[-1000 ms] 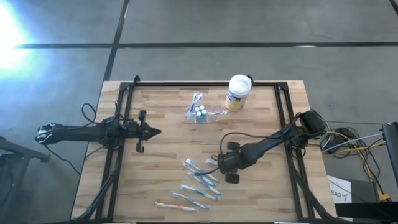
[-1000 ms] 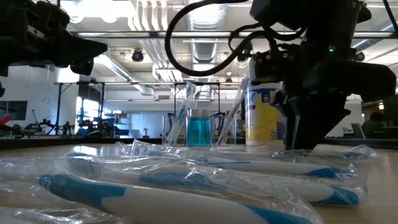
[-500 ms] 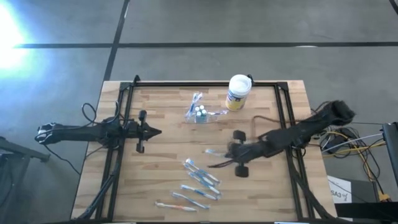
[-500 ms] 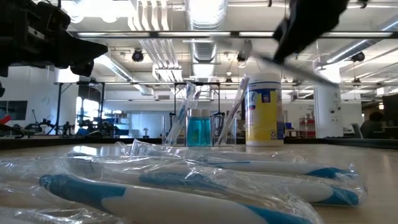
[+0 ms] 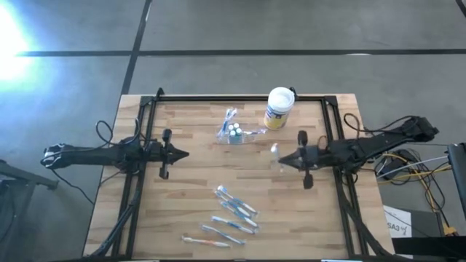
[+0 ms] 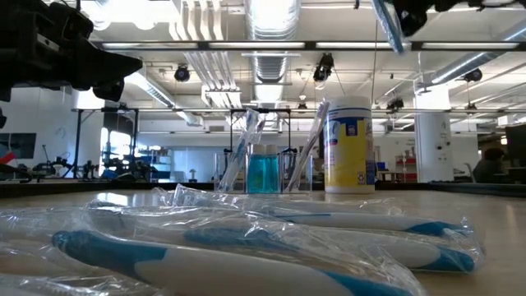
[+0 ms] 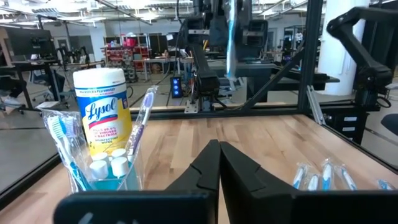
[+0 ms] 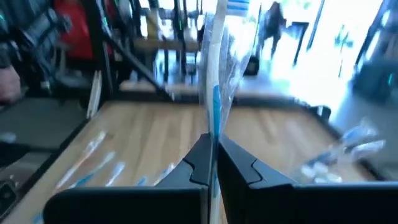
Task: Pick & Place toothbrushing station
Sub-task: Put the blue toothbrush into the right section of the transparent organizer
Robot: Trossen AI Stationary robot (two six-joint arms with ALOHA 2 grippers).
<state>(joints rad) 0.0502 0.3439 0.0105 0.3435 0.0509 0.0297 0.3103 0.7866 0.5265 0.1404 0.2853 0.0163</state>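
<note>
Wooden planks make up the table [image 5: 189,196], which is framed by a dark rail and set on a grey concrete floor. At the left side the left pincer [image 5: 180,153] is held level above the boards, its fingers pressed together on nothing, and it is parked well apart from everything else. Toward the far edge, near the middle, the toothbrush holder [image 5: 233,132] is seen, a clear low box with blue liquid and a few brushes already standing in it; just beside it the white canister [image 5: 278,107] is placed. Nearer the front, a scatter of wrapped toothbrushes [image 5: 231,212] is left lying. At the right, the right pincer [image 5: 279,158] is raised above the table, its fingers clamped on a wrapped toothbrush [image 8: 214,93], which is held around the middle of its handle and stands upright.

The step in hand is judged to be the carry: one brush has been lifted and not yet delivered. What is called for next is a move toward the holder, with the brush kept upright and lowered into an open slot before release.
</note>
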